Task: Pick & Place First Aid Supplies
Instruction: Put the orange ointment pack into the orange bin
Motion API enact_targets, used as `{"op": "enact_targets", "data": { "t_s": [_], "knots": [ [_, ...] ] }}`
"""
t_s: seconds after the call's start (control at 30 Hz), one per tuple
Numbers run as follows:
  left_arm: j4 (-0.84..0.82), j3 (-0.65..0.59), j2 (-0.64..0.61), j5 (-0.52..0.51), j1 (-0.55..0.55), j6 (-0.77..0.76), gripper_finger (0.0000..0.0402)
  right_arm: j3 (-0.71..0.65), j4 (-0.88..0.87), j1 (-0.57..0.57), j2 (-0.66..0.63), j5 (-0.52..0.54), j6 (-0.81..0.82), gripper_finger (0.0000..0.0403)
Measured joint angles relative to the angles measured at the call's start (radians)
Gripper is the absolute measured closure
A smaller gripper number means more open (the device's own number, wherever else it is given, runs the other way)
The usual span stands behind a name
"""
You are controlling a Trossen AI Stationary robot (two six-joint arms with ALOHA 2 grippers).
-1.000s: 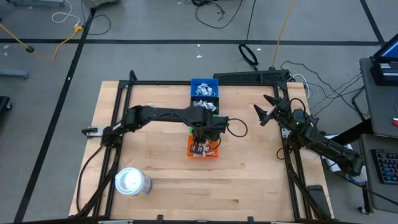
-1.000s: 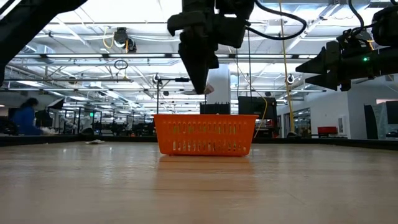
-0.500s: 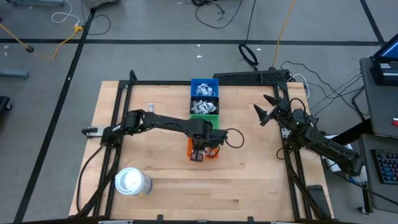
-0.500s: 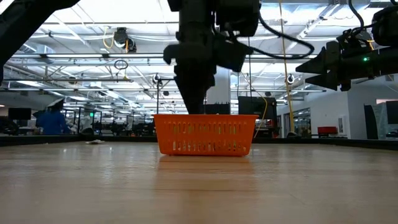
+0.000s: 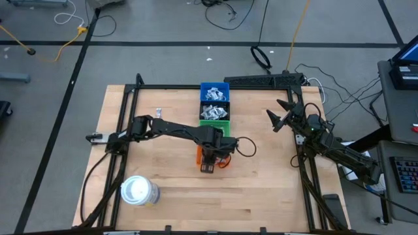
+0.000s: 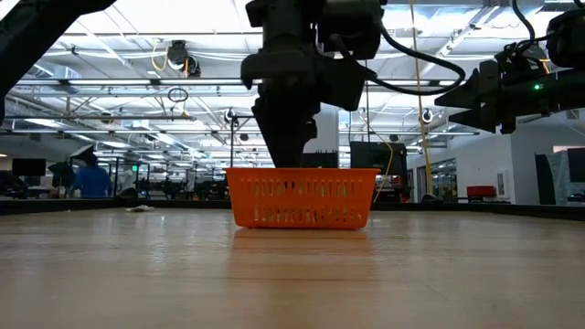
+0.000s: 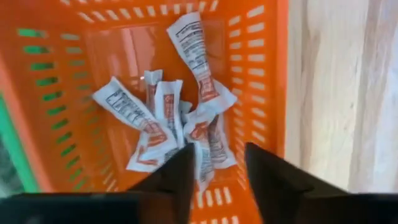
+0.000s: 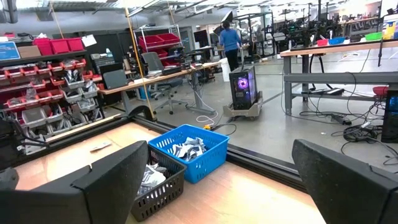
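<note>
An orange bin [image 5: 226, 161] stands mid-table. White strip packets with reddish marks [image 7: 180, 118], some of the first aid supplies, lie heaped on its floor. My left gripper [image 7: 217, 155] points straight down over the bin, open. Its fingers stand apart above the heap with nothing between them. In the low view its fingertips [image 6: 285, 161] reach the bin's rim [image 6: 302, 171]. My right gripper [image 5: 275, 112] waits open at the table's right side, held level and off the table.
Behind the orange bin stand a green bin [image 5: 222, 125], a dark bin of pale packets [image 5: 214, 112] and a blue bin [image 5: 214, 93], in a row toward the far edge. A white roll [image 5: 139, 190] stands near left. One small packet [image 5: 158, 112] lies far left.
My left gripper has come down over the orange bin and moved a little toward the table's near edge, until its fingertips reached the rim. The small pale packet that it carried at its fingertips no longer shows there.
</note>
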Motion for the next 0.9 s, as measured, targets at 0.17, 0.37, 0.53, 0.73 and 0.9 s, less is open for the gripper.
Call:
{"op": "enact_targets", "data": {
  "t_s": [0.17,0.37,0.53,0.73,0.9],
  "knots": [
    [-0.001,0.009,-0.019,0.009,0.021,-0.156,0.0166,0.0,0.0,0.0,0.0,0.0,0.0,0.0009],
    [-0.002,0.012,-0.064,0.008,0.072,-0.422,0.0108,0.0,0.0,0.0,0.0,0.0,0.0,0.0009],
    [-0.002,0.012,-0.081,0.01,0.127,-0.681,0.0092,0.0,0.0,0.0,0.0,0.0,0.0,0.0009],
    [-0.034,-0.01,-0.08,0.036,0.209,-0.899,0.0091,0.0,0.0,0.0,0.0,0.0,0.0,0.0009],
    [-0.013,-0.138,-0.169,0.024,0.291,-0.918,0.0091,0.0,0.0,0.0,0.0,0.0,0.0,0.0009]
  ]
}}
